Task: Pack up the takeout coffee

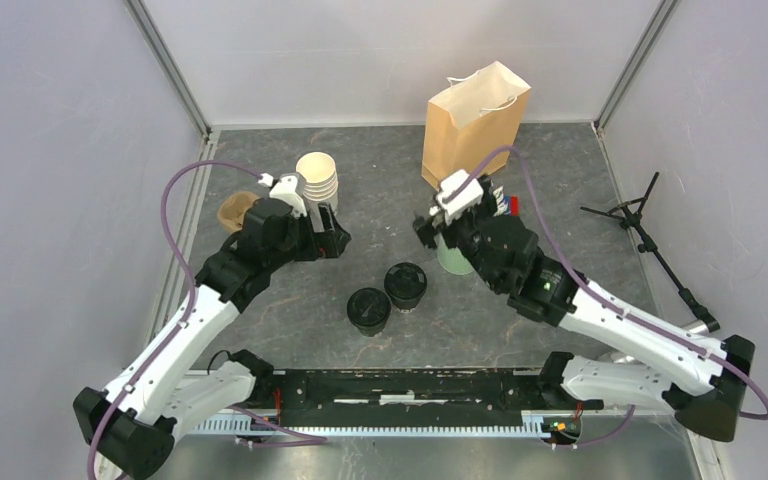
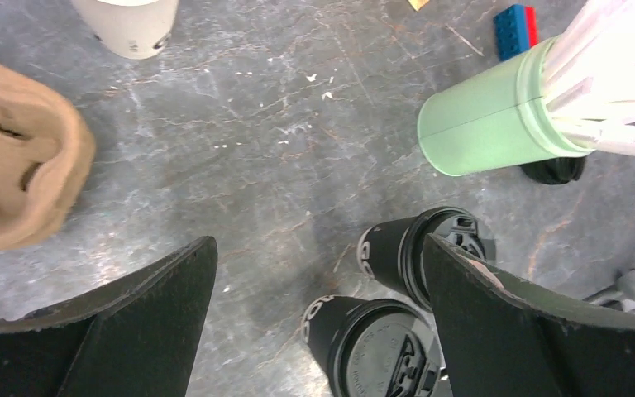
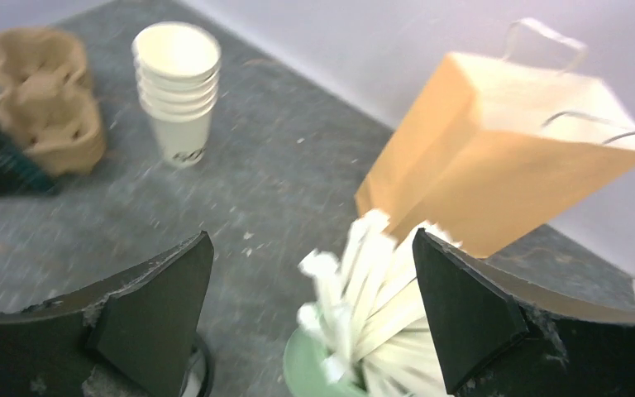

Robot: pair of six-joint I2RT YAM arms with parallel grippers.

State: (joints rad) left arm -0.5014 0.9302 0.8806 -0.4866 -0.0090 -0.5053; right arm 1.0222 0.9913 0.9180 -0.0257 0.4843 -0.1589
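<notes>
The takeout coffee is standing as two black-lidded cups, the nearer cup (image 1: 369, 308) and the farther cup (image 1: 405, 283). They are upright and just beside each other on the worktop (image 1: 290, 320), between your two arms. In the left wrist view their sides are looking dark.

You are likely dealing with thin paper walls that are going to dent under a hard squeeze, and slick plastic lids that may pop off. Whether they are full is not showing, so treat them as sloshing. Be aiming for the body just under the lid rim, keeping each cup upright.

Your left jaws are hovering wide apart and empty, left of the cups. Your right jaws are also standing apart, holding nothing, above the green cup (image 1: 452, 258) of white sticks (image 3: 364, 281).

Farther back, the stack of lidless cups (image 1: 317, 178) and the pulp cup carrier (image 1: 235, 210) are sitting on the left. The brown paper bag (image 1: 475, 120) is standing upright at the far edge, well apart from the coffee and probably your destination.
</notes>
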